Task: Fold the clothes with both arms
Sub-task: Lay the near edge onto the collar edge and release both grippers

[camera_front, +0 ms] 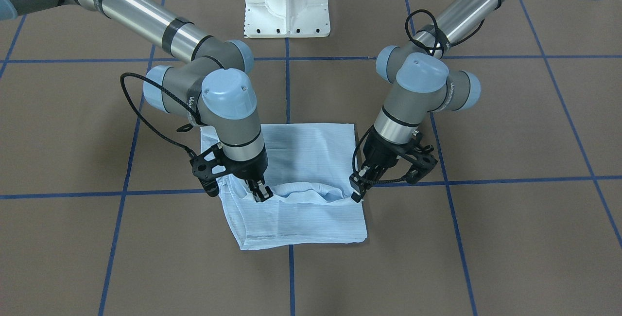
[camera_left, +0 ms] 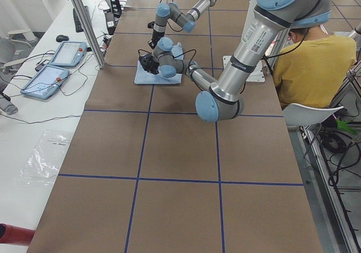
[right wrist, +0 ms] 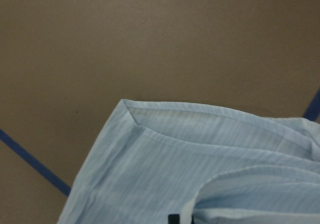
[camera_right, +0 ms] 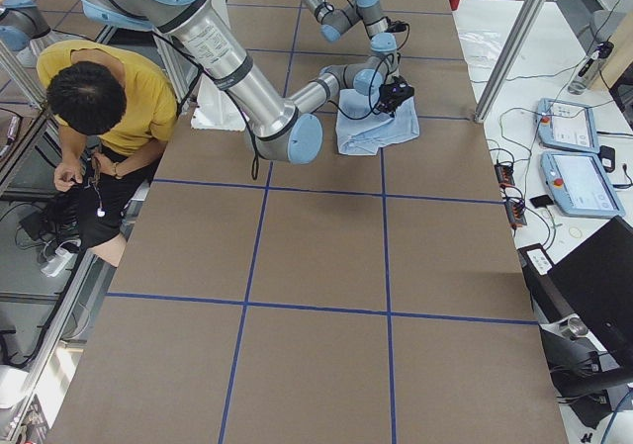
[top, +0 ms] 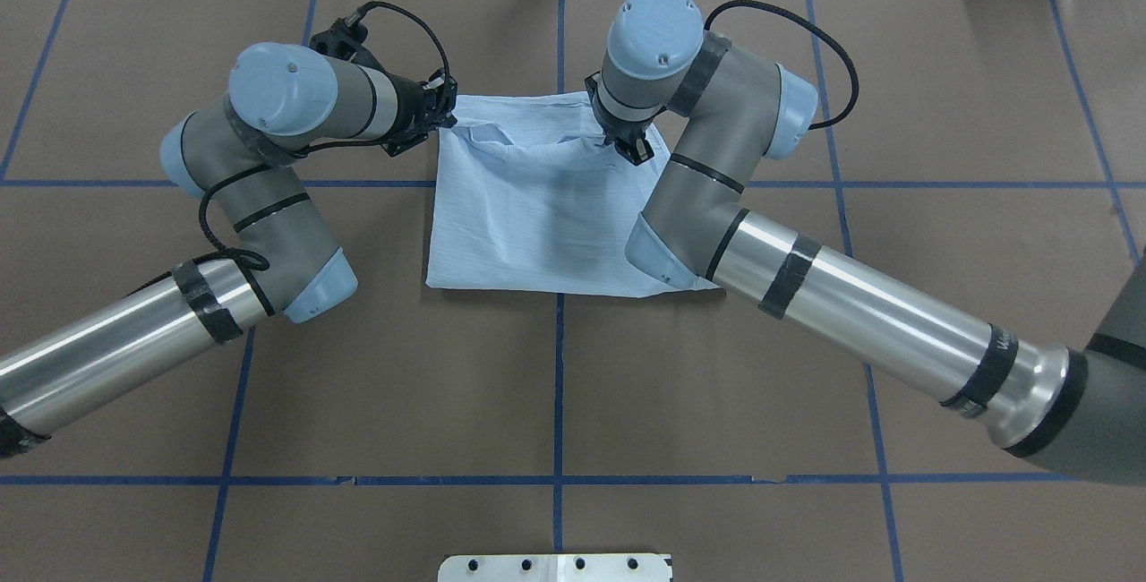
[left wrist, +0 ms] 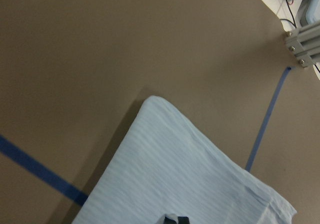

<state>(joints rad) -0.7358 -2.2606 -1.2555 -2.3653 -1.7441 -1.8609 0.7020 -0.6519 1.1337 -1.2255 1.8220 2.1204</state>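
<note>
The left gripper [camera_front: 358, 192] and right gripper [camera_front: 263, 193] each look pinched shut on the shirt's [camera_front: 311, 153] lifted edge, so uneven pulling could slip the thin cloth free and skew the fold.

A folded light-blue shirt [top: 537, 224] lies on the brown table [top: 403, 367]. The left end effector [top: 445, 119] grips its 11 o'clock corner and the right end effector [top: 634, 149] its 1 o'clock corner. The fabric between them is raised and creased.
</note>
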